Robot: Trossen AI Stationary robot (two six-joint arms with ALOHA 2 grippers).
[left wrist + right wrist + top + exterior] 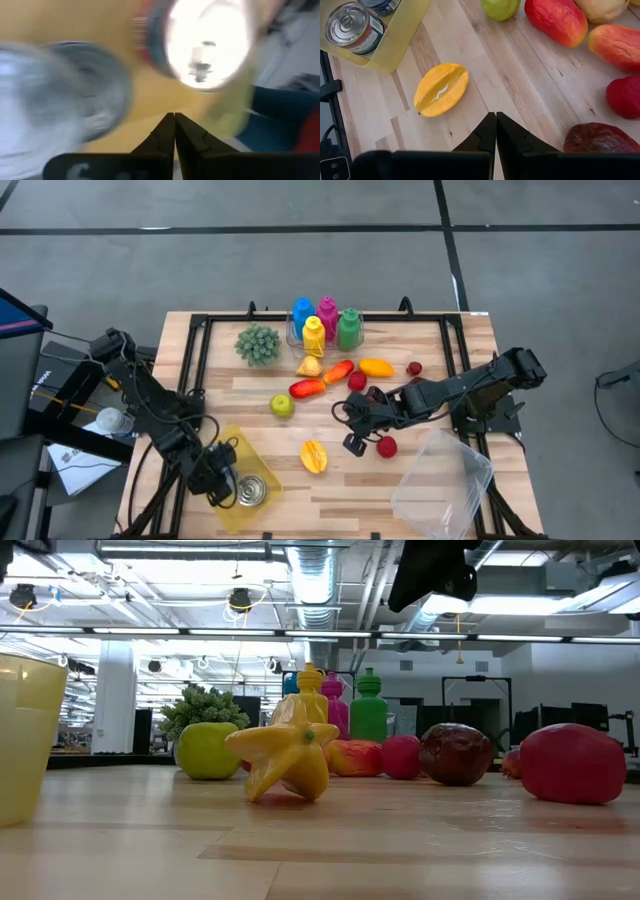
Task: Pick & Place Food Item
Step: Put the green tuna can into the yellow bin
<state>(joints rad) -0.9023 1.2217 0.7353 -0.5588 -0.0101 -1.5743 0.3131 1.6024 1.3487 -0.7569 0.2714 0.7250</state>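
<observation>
The right gripper [352,443] hangs above the middle of the table [440,370] with its jaws clenched together and grasping nothing. The likeliest target, the yellow starfruit [313,455], lies flat on the bare wood just beside it, toward the yellow bin [232,442]. A dark red fruit [598,138] and a bright red fruit [386,446] lie close on the other side of the jaws. The clear container [441,480] stands near the table's front right corner.

The left gripper [218,483] sits over the yellow bin, beside the tin can [255,491], jaws clenched and empty.

Procedure for the step in hand, as judged from this position:

1. Release the right jaws fully before any descent; shut jaws would only push the starfruit away.
2. Centre the jaws over the starfruit's middle and turn them to span its narrow width, not its length.
3. The ridged body may roll or twist under pressure, so close slowly and squarely.
4. Keep clear of the two red fruits during approach.
5. Lift straight up before travelling toward a container.
</observation>
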